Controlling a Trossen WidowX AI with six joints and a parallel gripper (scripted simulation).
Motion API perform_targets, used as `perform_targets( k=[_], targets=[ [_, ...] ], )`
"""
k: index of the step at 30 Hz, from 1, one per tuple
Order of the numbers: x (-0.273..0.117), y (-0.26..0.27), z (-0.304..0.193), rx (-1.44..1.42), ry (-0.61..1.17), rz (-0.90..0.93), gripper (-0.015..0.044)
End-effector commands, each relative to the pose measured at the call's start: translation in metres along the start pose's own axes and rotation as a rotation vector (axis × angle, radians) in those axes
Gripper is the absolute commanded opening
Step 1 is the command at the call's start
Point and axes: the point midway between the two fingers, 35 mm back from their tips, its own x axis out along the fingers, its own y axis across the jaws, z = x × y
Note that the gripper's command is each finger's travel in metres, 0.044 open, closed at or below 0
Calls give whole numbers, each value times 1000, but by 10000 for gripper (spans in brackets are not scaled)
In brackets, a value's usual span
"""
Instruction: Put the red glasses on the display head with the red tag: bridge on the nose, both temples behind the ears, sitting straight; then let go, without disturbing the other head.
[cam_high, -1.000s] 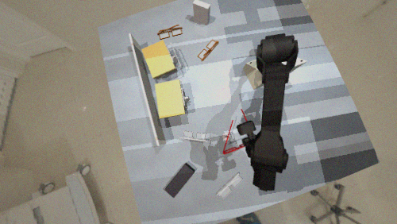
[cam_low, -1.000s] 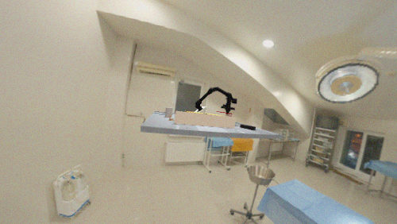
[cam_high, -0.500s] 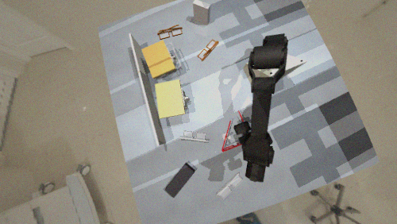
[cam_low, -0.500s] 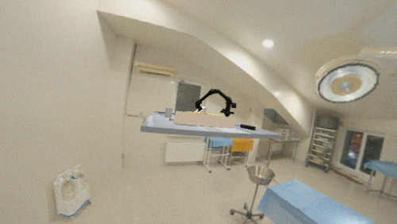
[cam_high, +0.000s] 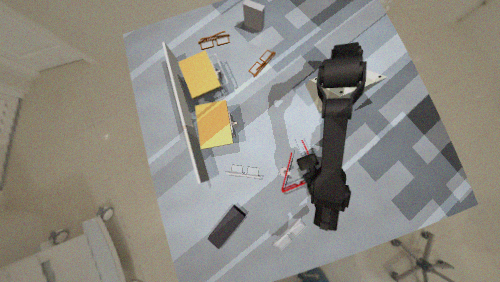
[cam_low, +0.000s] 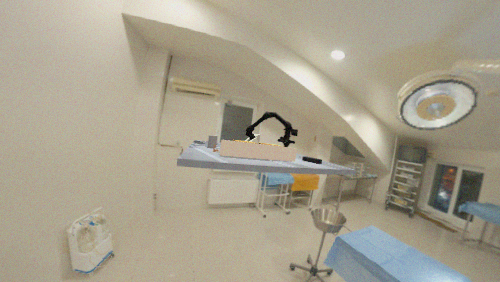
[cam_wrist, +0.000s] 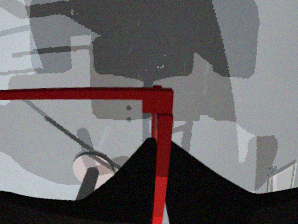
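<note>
The gripper (cam_high: 306, 184) (cam_low: 286, 143) (cam_wrist: 157, 145) has its fingers pinched together on the red glasses (cam_high: 283, 188) (cam_wrist: 158, 100). It has them by one corner, where the front meets a side arm. Both side arms are spread out. The glasses look to be up off the table (cam_high: 260, 200) (cam_low: 210, 163), and they are out in front of the tall thin board (cam_high: 186, 122) (cam_low: 257, 150), past its near end and well apart from it.

Close in front of the board are two yellow blocks (cam_high: 200, 75) (cam_high: 214, 124), which seem to be the two heads. Each has a little bump, likely a nose, on the side facing away from the board. The red tag does not show, so nobody can tell which head is the right one.

Some clear glasses (cam_high: 244, 174) are near the board's near end. A dark box (cam_high: 227, 226) is past that same end.

So the picking up is done. The big part is left: bring the red glasses over to the tagged head, set the bridge on the nose, tuck both side arms behind the ears, make them straight and let go. The other head must not get bumped.
</note>
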Motion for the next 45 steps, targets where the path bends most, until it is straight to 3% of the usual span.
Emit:
perform_targets(
  k=[1,45],
  targets=[
    [-1,-4,4,3,-2,-7,0],
    [-2,-19,38,1,-3,-9,0]
  ],
)
